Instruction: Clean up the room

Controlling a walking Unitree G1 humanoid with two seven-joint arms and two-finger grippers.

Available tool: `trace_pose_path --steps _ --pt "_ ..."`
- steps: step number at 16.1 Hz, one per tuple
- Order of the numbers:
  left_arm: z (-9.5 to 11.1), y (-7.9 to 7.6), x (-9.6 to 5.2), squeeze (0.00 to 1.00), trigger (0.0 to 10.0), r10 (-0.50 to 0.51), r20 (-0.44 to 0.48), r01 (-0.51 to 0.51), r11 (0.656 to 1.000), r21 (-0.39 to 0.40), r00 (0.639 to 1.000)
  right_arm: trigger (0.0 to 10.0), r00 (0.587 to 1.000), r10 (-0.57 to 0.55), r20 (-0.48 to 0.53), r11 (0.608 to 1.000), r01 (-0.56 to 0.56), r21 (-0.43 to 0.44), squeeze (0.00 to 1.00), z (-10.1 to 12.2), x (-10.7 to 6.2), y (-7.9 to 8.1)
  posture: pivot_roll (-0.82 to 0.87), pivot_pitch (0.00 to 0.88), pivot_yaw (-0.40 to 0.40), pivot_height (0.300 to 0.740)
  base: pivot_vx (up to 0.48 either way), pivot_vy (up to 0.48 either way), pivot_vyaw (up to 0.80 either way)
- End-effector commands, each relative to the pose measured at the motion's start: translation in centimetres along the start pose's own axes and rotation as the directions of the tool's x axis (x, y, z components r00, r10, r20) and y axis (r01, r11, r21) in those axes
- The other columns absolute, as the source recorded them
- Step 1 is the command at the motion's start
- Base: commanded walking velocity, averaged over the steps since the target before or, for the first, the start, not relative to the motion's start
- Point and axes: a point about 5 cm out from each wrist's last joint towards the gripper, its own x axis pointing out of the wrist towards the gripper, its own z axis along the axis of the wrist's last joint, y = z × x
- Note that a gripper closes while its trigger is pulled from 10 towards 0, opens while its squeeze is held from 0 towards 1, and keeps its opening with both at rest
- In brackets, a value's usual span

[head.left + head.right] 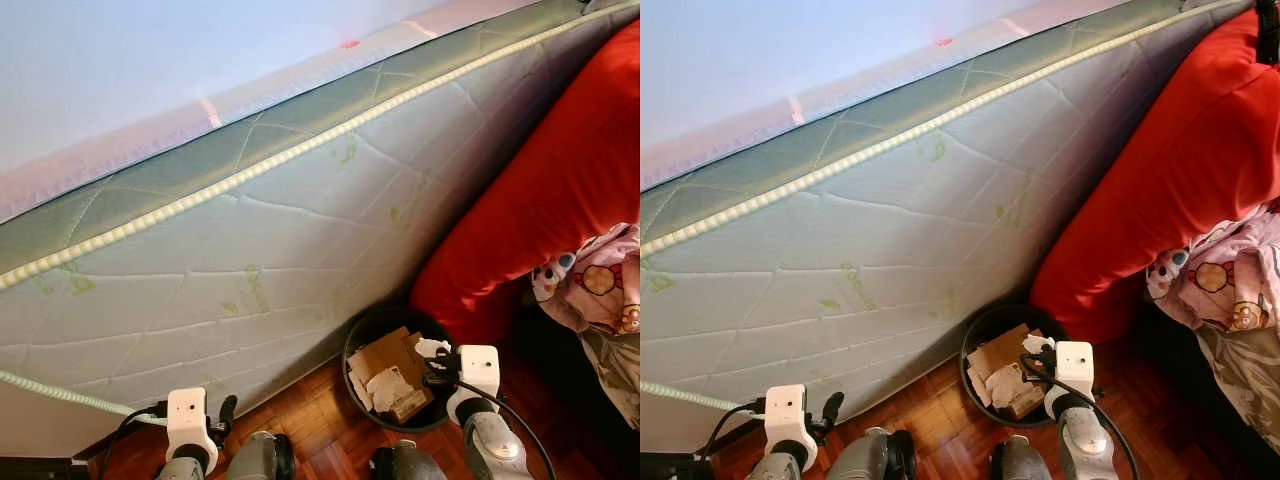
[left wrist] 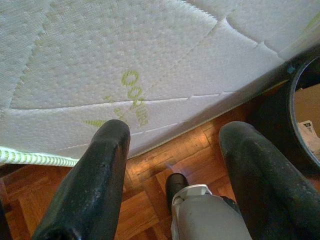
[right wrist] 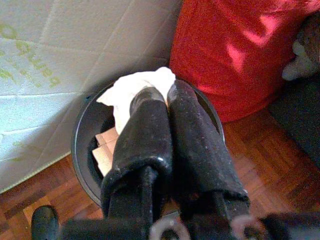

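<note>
Nearest to the robot, the right gripper (image 3: 160, 97) is hanging just above the black bin (image 1: 352, 345), and its two fingers are pressing together on a crumpled white tissue (image 3: 135, 87), which is sticking out past the fingertips over the open mouth of the bin. The left gripper (image 2: 175, 150) is waiting low over the wooden floor (image 2: 150, 165), with its fingers spread apart and nothing between them. The bin is standing on the floor, touching or almost touching the side of the mattress (image 1: 260, 230), and pieces of cardboard (image 1: 385, 352) and paper are already lying inside it, so I judge that part of the tidying is done. The tissue is not yet dropped; letting it go into the bin seems to be the step in hand. Just behind the bin, a large red cushion (image 1: 560, 190) is leaning against the mattress, and a patterned cloth (image 1: 600, 285) is hanging beside it on the robot's right. Whether these things also are needing to be put in order, I cannot say.
</note>
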Motion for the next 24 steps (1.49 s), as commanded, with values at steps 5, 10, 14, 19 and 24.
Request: trace_pose_path --steps 5,10,14,19,24 --pt "-0.6 0.1 -0.4 0.0 10.0 -0.006 -0.022 0.006 1.0 0.002 1.0 10.0 0.998 -0.014 -0.057 1.0 0.014 -0.004 0.0 -1.0 -0.4 0.3 0.0 0.269 0.009 0.651 0.0 0.0 0.0" --pt "-0.1 0.5 -0.4 0.0 10.0 0.01 0.018 -0.01 1.0 0.003 1.0 10.0 1.0 -0.011 -0.004 1.0 0.011 0.002 0.0 -0.5 -0.3 0.5 0.0 0.256 0.017 0.651 0.0 0.0 0.0" --pt "2.0 0.2 -0.2 0.0 10.0 0.024 0.148 -0.022 1.0 -0.016 0.989 10.0 1.0 -0.011 0.011 1.0 0.011 0.005 0.0 -0.3 -0.4 0.6 0.0 0.25 0.015 0.651 0.0 0.0 0.0" --pt "5.2 0.2 -0.2 0.0 10.0 0.021 0.304 -0.023 1.0 0.003 0.953 10.0 0.999 -0.004 0.055 1.0 0.003 0.012 0.0 0.6 0.0 0.8 0.0 0.243 0.014 0.651 0.0 0.0 0.0" --pt "5.6 0.0 -0.8 0.0 10.0 0.006 0.315 -0.009 1.0 0.008 0.949 10.0 1.0 -0.003 0.03 1.0 0.003 -0.003 0.0 0.8 0.3 1.2 0.01 0.265 0.01 0.641 0.0 0.0 0.0"
